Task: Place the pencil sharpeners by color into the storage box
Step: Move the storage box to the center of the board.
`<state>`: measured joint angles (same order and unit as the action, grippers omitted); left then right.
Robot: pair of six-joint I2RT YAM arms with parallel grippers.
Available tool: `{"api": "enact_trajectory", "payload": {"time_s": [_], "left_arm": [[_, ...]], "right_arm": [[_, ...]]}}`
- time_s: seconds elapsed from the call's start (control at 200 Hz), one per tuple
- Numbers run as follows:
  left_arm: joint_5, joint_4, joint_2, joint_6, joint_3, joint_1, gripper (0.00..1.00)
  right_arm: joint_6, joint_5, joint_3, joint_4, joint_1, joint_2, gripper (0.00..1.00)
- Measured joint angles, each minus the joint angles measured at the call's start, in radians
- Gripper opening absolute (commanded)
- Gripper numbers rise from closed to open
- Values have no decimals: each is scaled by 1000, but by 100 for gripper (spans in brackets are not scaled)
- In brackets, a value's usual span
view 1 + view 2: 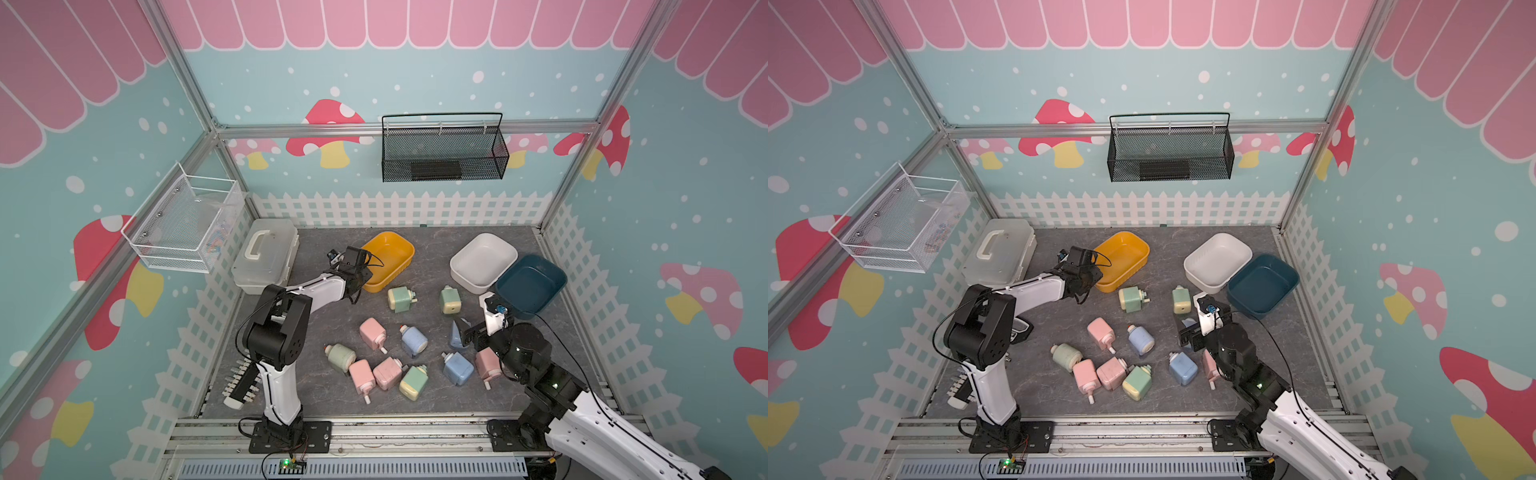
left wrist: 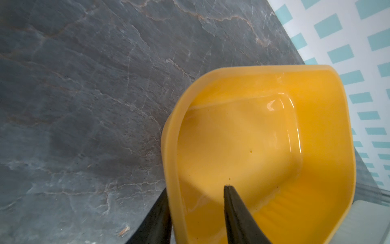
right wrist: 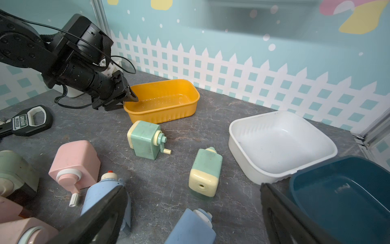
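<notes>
Several pink, blue and green pencil sharpeners (image 1: 372, 332) lie scattered on the grey floor, among them a green one (image 3: 145, 138) and a blue one (image 3: 192, 228). At the back stand three storage boxes, all holding nothing: yellow (image 1: 388, 259), white (image 1: 484, 262) and dark blue (image 1: 532, 286). My left gripper (image 2: 196, 187) straddles the yellow box's (image 2: 253, 137) near wall, one finger touching outside, the other inside and apart from the wall. My right gripper (image 3: 193, 186) hangs wide open over the blue sharpener beside the dark blue box (image 3: 341, 198), holding nothing.
A translucent lidded case (image 1: 266, 255) sits at the back left. A black hand tool (image 3: 31, 121) lies left of the sharpeners. A white mesh basket (image 1: 183, 224) and a black mesh basket (image 1: 442, 149) hang on the walls. Fence-printed walls close in the floor.
</notes>
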<state>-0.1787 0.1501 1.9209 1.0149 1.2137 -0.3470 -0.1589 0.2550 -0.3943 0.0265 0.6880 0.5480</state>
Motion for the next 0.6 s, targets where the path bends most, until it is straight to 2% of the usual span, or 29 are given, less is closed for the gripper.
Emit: {"api": "enact_trajectory", "payload": {"time_s": [0.18,0.275,0.375,0.6], "left_arm": [[-21,23,0,-5,4,-2,22],[-37,39,0,-10,10,-2,14],[-52,61,0,-26,31,0,0],[-63,79,0,-95,68,5,0]], "right_arm": [[20,21,6,-50,0,-89,99],[31,27,8,-77,0,-109,99],[43,27,8,-100,0,-119,99],[63,23,8,-119,0,-111,98]]}}
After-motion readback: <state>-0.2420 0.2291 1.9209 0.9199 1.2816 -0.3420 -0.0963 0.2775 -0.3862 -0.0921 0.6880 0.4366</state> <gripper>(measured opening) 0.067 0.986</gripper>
